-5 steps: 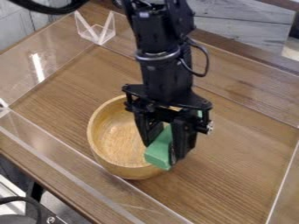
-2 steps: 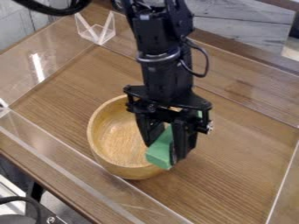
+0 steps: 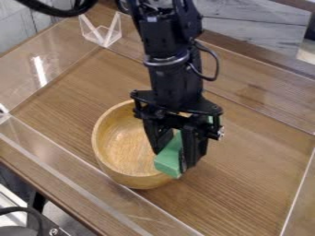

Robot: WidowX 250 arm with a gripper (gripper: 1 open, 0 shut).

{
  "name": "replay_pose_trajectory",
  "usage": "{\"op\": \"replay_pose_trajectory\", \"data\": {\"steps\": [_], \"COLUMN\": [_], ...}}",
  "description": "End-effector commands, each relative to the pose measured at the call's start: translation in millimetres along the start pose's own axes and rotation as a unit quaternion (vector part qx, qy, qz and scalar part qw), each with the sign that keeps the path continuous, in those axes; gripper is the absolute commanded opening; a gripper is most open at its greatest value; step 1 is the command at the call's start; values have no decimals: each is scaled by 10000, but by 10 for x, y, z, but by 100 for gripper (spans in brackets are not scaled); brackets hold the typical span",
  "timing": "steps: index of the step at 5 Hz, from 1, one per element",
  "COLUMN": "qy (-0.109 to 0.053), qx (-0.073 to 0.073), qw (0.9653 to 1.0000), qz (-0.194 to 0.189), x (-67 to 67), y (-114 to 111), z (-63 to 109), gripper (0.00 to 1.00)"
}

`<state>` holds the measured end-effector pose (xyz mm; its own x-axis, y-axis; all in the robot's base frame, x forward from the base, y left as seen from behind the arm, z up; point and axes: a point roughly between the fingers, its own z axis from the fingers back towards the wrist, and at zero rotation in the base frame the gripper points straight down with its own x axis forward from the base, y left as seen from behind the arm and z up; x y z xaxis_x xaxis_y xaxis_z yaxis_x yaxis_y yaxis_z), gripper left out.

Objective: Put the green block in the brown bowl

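The green block (image 3: 171, 160) is held roughly level between the black fingers of my gripper (image 3: 175, 155), which is shut on it. It sits over the right-hand rim of the brown bowl (image 3: 118, 144), a round light wooden bowl on the table. The block's near end reaches about level with the bowl's near rim; whether it touches the bowl I cannot tell. The black arm rises from the gripper toward the top of the view and hides part of the bowl's right side.
The wood-grain table (image 3: 246, 157) is ringed by low clear plastic walls (image 3: 50, 152). A clear triangular stand (image 3: 101, 31) sits at the back left. The table's front edge runs close below the bowl.
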<state>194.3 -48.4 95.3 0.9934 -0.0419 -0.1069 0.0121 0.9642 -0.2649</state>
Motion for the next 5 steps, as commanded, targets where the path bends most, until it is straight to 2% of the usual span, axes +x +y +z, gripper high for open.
{"op": "replay_pose_trajectory", "data": {"steps": [1,5], "qy": [-227,-267], "qx": [-42,-107], "qw": [9997,9995], "qz": [-66,-92], "x": [97,153], "y": [-14,10], "z": [95,82], "gripper": [0,0]}}
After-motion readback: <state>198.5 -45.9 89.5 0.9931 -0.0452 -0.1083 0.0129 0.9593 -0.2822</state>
